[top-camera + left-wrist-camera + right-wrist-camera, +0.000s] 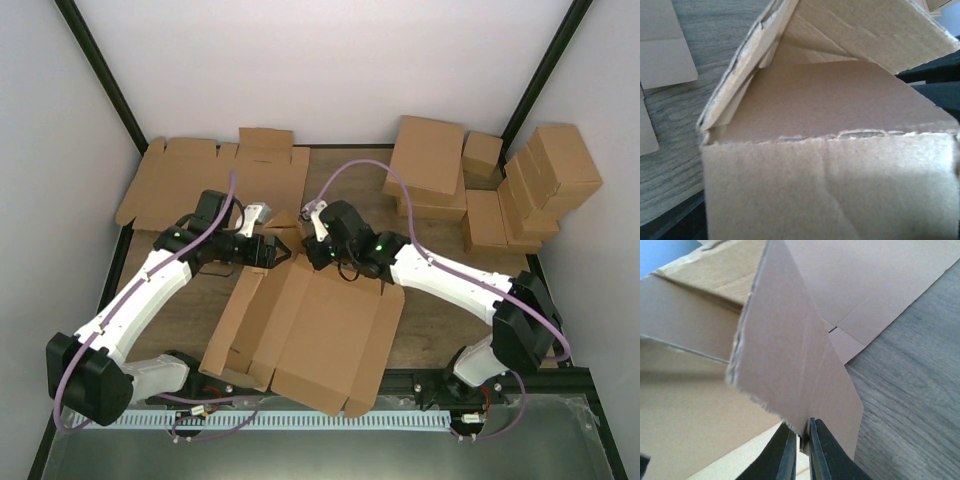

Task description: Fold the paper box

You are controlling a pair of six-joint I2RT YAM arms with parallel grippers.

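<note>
The box (pixel 320 335) lies partly folded on the tabletop (pixel 435 330), in the lower middle of the overhead view, with its far edge raised between the arms. We judge it light and stiff across the panels but weak at the creases: it should bend where scored and tear if wrenched. The right claw (pixel 801 440) is clamped on a raised flap (pixel 790 355). The left claw (pixel 272 250) is at the far-left corner; it is open, but we cannot tell whether it is moving. Flap edges near creases look like the best holds.
</note>
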